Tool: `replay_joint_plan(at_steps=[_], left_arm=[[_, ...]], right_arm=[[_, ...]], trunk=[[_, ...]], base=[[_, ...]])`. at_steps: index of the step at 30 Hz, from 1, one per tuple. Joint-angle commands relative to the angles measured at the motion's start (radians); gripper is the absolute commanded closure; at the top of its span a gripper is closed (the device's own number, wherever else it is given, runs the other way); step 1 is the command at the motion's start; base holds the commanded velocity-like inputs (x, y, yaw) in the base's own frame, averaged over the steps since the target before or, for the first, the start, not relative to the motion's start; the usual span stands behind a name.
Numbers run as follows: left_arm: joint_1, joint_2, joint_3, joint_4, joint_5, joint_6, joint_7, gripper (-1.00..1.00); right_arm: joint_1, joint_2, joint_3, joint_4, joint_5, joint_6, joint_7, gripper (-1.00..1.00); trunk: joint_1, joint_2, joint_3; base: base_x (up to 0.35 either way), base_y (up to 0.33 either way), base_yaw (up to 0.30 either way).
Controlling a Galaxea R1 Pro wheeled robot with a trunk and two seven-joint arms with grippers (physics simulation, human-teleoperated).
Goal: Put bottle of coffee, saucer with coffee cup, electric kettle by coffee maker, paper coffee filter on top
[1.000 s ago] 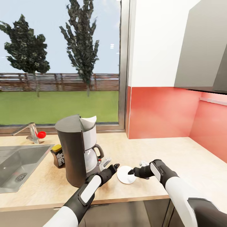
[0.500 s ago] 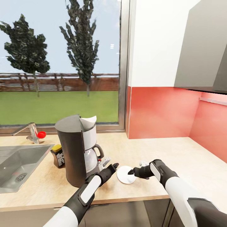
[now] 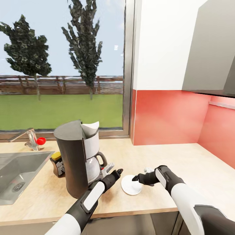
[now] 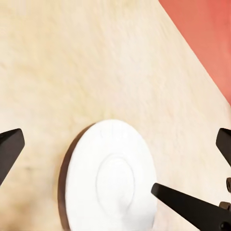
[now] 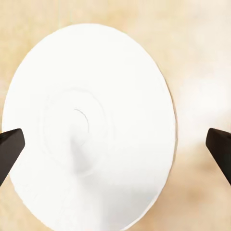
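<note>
- Saucer lies flat on the desk beside the coffee maker.
- Right end effector hovers above it, fingers apart.
- Left end effector nearby, seemingly apart too.

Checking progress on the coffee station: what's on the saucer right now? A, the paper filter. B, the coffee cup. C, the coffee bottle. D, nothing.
D: the saucer lies bare on the countertop, its white surface uncovered in both wrist views, with the right gripper open above it.
</note>
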Motion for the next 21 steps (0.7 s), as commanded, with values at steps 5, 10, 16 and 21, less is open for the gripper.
replay_joint_plan(at_steps=[5,10,16,21], left_arm=[[0.0,0.0,-0.006,-0.002,0.008,0.004,0.007,-1.0],[0.001,0.0,-0.007,-0.001,0.009,0.007,0.007,-1.0],[0.002,0.0,-0.007,0.0,0.009,0.007,0.007,-1.0],[0.007,0.0,-0.007,0.001,0.01,0.008,0.007,-1.0]], right_arm=[[0.0,0.0,-0.003,0.001,0.005,0.005,-0.005,-1.0],[0.001,-0.001,-0.003,0.01,0.005,0.005,-0.005,-1.0],[0.002,-0.001,-0.003,0.029,0.005,0.004,-0.003,-1.0],[0.002,-0.001,-0.003,0.032,0.004,0.004,-0.003,-1.0]], trunk=[[0.001,-0.001,-0.002],[0.001,-0.001,-0.002],[0.001,-0.001,-0.002],[0.001,-0.001,-0.002]], base=[[0.009,0.0,0.0],[0.114,0.0,0.0],[0.177,0.0,0.0],[0.026,0.0,0.0]])
